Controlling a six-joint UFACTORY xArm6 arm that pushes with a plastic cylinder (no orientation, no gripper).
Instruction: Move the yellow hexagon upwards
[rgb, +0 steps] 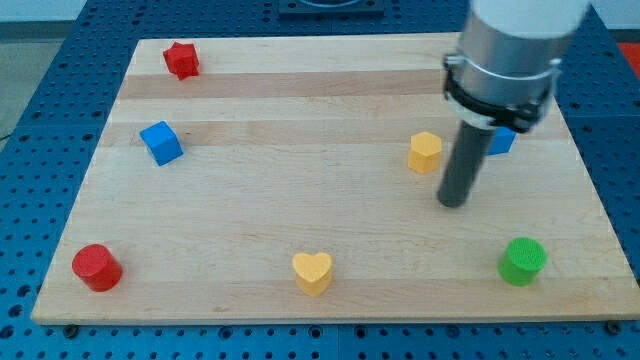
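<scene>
My tip (454, 203) stood on the pale wooden board (300, 230), toward its right edge, just below and to the right of the small yellow hexagon block (425, 151) — near it, with a sliver of bare wood between them, so not touching as far as I could tell. The hexagon itself sat in the right half of the board, about midway between the top and bottom edges. There were no fingers to report on: the arm ended in a plain dark rod, nothing to spread or pinch.

I judged the hexagon to be light and rigid, a hard little prism that would slide readily on the smooth wood and might also spin if struck off-centre. It cannot be gripped — the place to bear on was the middle of its lower face, so my tip would first need to shift left until it stood squarely beneath the block, then drive toward the top edge.

A blue block (502, 140), mostly hidden behind the rod, lay just right of the hexagon. Elsewhere: a red star block (181, 60) near the top left corner, a blue cube (160, 142) by the left edge, a red cylinder (96, 267) at the bottom left corner, a yellow heart block (312, 271) along the bottom edge, and a green cylinder (522, 260) near the bottom right corner
</scene>
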